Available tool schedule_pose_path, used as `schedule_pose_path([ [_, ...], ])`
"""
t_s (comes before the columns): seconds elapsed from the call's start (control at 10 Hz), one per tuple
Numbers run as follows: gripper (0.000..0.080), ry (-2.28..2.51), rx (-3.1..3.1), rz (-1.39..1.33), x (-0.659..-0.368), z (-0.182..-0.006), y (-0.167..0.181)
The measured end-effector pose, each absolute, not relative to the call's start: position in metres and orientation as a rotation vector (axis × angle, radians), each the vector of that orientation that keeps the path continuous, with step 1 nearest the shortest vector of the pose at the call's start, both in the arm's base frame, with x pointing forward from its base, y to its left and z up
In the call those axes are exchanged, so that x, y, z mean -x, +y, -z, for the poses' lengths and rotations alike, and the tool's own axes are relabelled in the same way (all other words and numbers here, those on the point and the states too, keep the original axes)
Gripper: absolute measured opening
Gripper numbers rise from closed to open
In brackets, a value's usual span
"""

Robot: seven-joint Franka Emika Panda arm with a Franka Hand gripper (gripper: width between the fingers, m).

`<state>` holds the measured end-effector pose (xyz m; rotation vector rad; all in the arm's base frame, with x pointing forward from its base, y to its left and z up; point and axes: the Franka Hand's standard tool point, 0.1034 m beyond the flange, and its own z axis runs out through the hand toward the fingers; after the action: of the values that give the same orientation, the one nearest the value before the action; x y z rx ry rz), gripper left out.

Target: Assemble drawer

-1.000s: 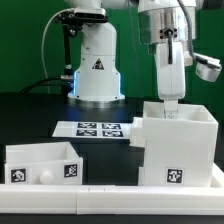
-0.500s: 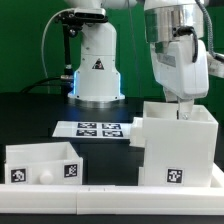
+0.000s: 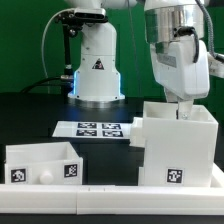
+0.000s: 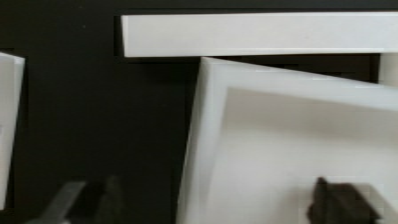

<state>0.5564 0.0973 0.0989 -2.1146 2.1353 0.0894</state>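
**A:** Gripping anything yet, that gripper (image 3: 181, 108)?

**B:** No. In the wrist view its fingers (image 4: 75, 205) stand wide apart with nothing between them but the thin top edge of a wall of the housing (image 3: 176, 148). The jaws are spread and I see no contact.

**A:** Where does the housing stand?

**B:** At the near edge of the bench (image 3: 30, 110), toward the corner on the exterior view's right. It is upright, with a tag facing the camera. It rests against the long white bar (image 3: 110, 186) that runs along that edge.

**A:** Why straddle a wall rather than the whole box?

**B:** The box looks far too broad for those jaws, and a thin wall is the only part they could close on. I judge it is lined up for a pinch there, to shift or turn the housing.

**A:** And the tray (image 3: 44, 162)?

**B:** It sits at the same near edge, toward the opposite corner and well apart from the housing. Its open side is up and it also sits by the bar. It is not yet slid in. I'd guess the bar serves as a stop to square parts against.

**A:** The marker board (image 3: 95, 128)?

**B:** It lies flat mid-bench behind both, untouched.
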Motion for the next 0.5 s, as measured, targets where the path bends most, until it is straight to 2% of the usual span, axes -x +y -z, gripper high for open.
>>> schedule_pose_path([
  [0.1,0.0352,2.096,2.154,-0.089,-0.5565,-0.0990,0.0981],
  [0.2,0.0211,2.077,2.174,-0.091,-0.5561,-0.0978,0.0987],
  [0.3,0.0211,2.062,2.190,-0.092,-0.5554,-0.0966,0.0985],
  [0.4,0.0056,2.034,2.218,-0.095,-0.5546,-0.0960,0.0997],
  [0.5,0.0056,2.019,2.231,-0.096,-0.5543,-0.0960,0.0999],
])
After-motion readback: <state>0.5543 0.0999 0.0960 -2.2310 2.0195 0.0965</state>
